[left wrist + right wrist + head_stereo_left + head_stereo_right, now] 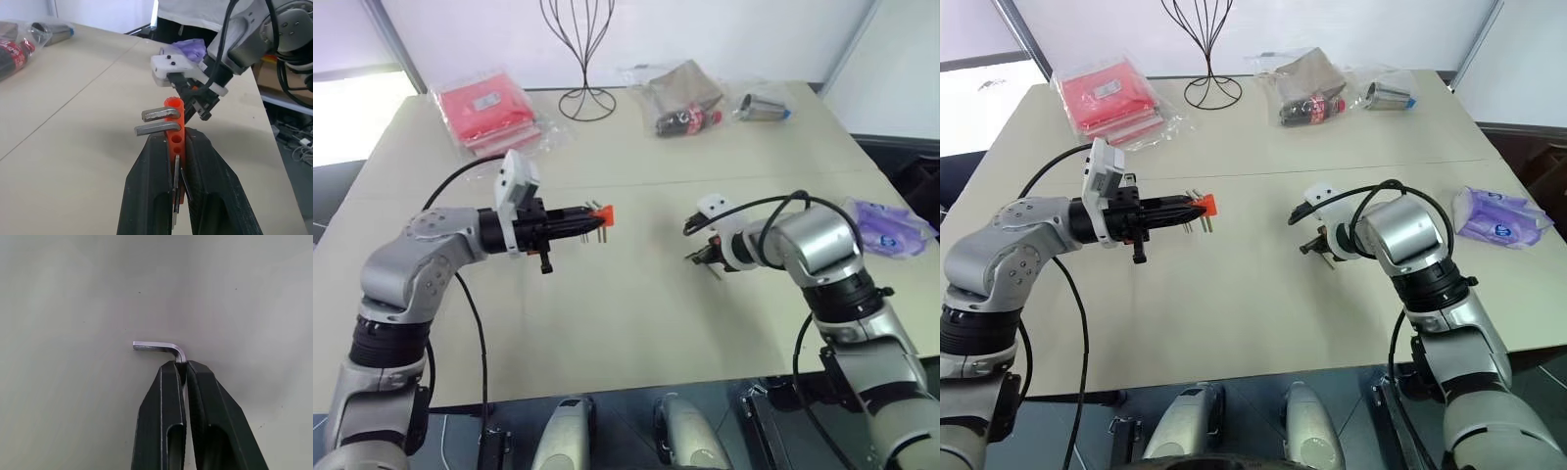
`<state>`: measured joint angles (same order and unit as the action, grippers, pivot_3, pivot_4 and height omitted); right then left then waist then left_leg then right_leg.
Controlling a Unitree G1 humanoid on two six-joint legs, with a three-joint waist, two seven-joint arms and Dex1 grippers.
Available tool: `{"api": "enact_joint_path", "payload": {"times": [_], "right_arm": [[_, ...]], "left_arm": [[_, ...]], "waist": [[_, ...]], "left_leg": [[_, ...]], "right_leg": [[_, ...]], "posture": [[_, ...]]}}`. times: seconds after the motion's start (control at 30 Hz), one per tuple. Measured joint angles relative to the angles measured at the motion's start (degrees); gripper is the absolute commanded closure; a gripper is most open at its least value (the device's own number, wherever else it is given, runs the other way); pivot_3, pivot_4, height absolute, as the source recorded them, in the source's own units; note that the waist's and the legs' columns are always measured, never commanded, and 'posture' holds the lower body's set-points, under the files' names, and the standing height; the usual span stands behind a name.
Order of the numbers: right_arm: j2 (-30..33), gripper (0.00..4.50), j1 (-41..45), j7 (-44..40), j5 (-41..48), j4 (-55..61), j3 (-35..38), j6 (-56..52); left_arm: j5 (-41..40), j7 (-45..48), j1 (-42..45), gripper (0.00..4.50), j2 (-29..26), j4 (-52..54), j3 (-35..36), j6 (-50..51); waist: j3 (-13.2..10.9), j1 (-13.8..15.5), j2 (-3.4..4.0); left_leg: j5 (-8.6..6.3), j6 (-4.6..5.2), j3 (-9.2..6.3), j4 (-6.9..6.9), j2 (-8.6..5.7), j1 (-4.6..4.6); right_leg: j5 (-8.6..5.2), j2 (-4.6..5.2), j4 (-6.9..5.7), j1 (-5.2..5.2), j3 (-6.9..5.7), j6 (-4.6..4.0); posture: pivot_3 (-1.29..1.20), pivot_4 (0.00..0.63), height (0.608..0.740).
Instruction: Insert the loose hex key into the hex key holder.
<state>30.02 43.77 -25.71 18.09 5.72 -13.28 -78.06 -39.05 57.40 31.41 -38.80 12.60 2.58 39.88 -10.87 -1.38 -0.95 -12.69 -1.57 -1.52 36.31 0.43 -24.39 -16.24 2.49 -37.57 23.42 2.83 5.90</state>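
Observation:
The orange-red hex key holder (pixel 176 128) has several grey keys sticking out of its side. My left gripper (pixel 174 141) is shut on it and holds it level above the table, pointing toward the right arm. The holder (pixel 604 215) shows at that gripper's tip in the head views. The loose hex key (pixel 161 346) is a thin grey L-shaped rod. My right gripper (pixel 181 366) is shut on its long leg, and the short bent end sticks out past the fingertips just over the table. The right gripper (pixel 701 257) sits a hand's width right of the holder.
Along the table's far edge lie red flat packets (pixel 485 110), a black wire stand (pixel 586 96), a plastic bag with a cola bottle (pixel 687 98) and a metal cup (pixel 762 108). A purple packet (pixel 888 225) lies at the right edge.

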Motion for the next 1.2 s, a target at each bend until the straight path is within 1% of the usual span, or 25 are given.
{"api": "enact_joint_path", "payload": {"times": [0.03, 0.1, 0.23, 0.3, 0.37, 0.43, 0.53, 0.6, 0.7, 0.8, 0.93, 1.07, 1.2], "right_arm": [[-0.7, 4.39, -0.5, 0.2, -0.1, 0.4, 0.3, 2.3], [-2.9, 4.39, -1.8, 2.1, -1.8, 1.3, 2.0, 12.8], [-5.8, 4.39, -1.6, 5.0, -3.4, 3.4, 8.0, 25.5], [-6.5, 4.39, -1.6, 5.3, -4.0, 5.3, 9.5, 32.0], [-6.7, 4.39, -1.8, 5.2, -4.4, 6.5, 9.8, 35.2], [-8.6, 4.39, -2.6, 5.3, -4.3, 8.3, 10.8, 39.0], [-13.3, 4.39, -3.0, 4.8, -0.2, 10.8, 12.8, 40.8], [-16.0, 4.39, -3.0, 3.5, 4.2, 13.0, 14.1, 40.7], [-20.3, 4.39, -2.8, 1.6, 14.1, 13.7, 17.6, 37.9], [-21.2, 4.39, -2.6, 0.1, 19.5, 13.7, 18.2, 36.6], [-21.4, 4.39, -1.1, -0.2, 22.0, 12.5, 18.3, 36.5], [-21.4, 4.39, -0.7, 0.1, 22.8, 12.5, 18.2, 36.5], [-21.1, 4.39, -0.7, 0.2, 23.3, 12.5, 17.7, 36.3]], "left_arm": [[0.0, 0.0, -0.1, 4.50, 0.0, 0.0, 0.0, 0.0], [0.1, -0.1, -0.1, 4.50, 0.3, 0.0, -0.1, -0.1], [0.1, -0.1, -0.2, 4.50, 0.6, 0.0, -0.3, 0.0], [0.1, 0.0, -0.2, 4.50, 0.6, 0.0, -0.3, 0.0], [0.1, 0.0, -0.2, 4.50, 0.5, 0.0, -0.3, 0.0], [0.1, 0.0, -0.1, 4.50, 0.3, -0.1, -0.3, 0.0], [0.4, -0.1, 1.0, 4.50, 0.3, -0.9, -0.3, 0.1], [0.9, -0.3, 2.3, 4.50, 0.2, -1.7, -0.3, 0.1], [1.3, -1.0, 5.0, 4.50, 1.1, -3.9, -0.3, 0.1], [1.5, -1.5, 5.6, 4.50, 1.6, -4.6, -0.3, 0.1], [1.6, -1.7, 5.6, 4.50, 1.6, -4.7, -0.3, 0.1], [1.5, -2.3, 5.6, 4.50, 1.7, -4.7, -0.3, 0.2], [1.6, -2.7, 6.8, 4.50, 2.9, -5.1, -0.3, 0.2]], "waist": [[0.0, 0.0, 0.02], [0.0, 0.1, 0.05], [0.0, 0.5, 0.04], [0.0, 0.5, 0.04], [0.0, 0.5, 0.04], [0.0, 0.4, 0.04], [0.0, 0.3, 0.04], [0.0, 0.3, 0.04], [0.0, 0.5, 0.04], [0.0, 0.4, 0.04], [0.0, 0.3, 0.05], [0.0, 0.3, 0.05], [0.0, 0.5, 0.05]], "left_leg": [[0.00, 0.00, 0.00, 0.00, 0.00, 0.00], [0.00, 0.00, 0.01, -0.01, 0.00, -0.03], [0.00, -0.01, 0.00, 0.01, 0.03, -0.04], [0.00, -0.01, -0.01, 0.01, 0.02, -0.04], [0.00, -0.01, -0.01, 0.01, 0.03, -0.02], [0.00, -0.01, -0.02, 0.01, 0.04, -0.02], [0.01, -0.01, -0.03, 0.01, 0.07, -0.01], [0.01, -0.01, -0.04, 0.01, 0.08, 0.00], [0.01, -0.01, -0.05, 0.07, 0.07, 0.01], [0.01, -0.01, -0.04, 0.13, 0.07, 0.00], [0.01, -0.01, -0.05, 0.12, 0.07, 0.01], [0.01, -0.01, -0.05, 0.12, 0.08, 0.00], [0.01, -0.01, -0.05, 0.14, 0.07, 0.00]], "right_leg": [[0.00, 0.00, -0.03, 0.02, 0.01, 0.00], [0.00, 0.01, -0.07, 0.08, 0.02, 0.00], [0.00, 0.06, -0.07, 0.05, 0.02, 0.01], [0.00, 0.07, -0.07, 0.05, 0.02, 0.01], [0.00, 0.07, -0.07, 0.04, 0.02, 0.01], [0.00, 0.05, -0.09, 0.04, 0.01, 0.00], [0.00, 0.03, -0.19, 0.07, 0.02, 0.00], [-0.01, 0.02, -0.23, 0.07, 0.01, 0.00], [-0.01, 0.04, -0.28, 0.04, 0.00, 0.00], [-0.01, 0.07, -0.29, 0.04, 0.01, 0.00], [-0.01, 0.04, -0.34, 0.07, 0.01, -0.01], [-0.01, 0.04, -0.36, 0.08, 0.01, -0.01], [-0.01, 0.05, -0.36, 0.08, 0.01, -0.01]], "posture": [[0.00, 0.150, 0.740], [0.00, 0.150, 0.740], [0.00, 0.150, 0.740], [0.00, 0.150, 0.740], [0.00, 0.150, 0.740], [0.00, 0.150, 0.740], [0.00, 0.150, 0.740], [0.00, 0.150, 0.740], [0.00, 0.150, 0.740], [0.00, 0.150, 0.740], [0.00, 0.150, 0.740], [0.00, 0.150, 0.740], [0.00, 0.150, 0.740]]}}
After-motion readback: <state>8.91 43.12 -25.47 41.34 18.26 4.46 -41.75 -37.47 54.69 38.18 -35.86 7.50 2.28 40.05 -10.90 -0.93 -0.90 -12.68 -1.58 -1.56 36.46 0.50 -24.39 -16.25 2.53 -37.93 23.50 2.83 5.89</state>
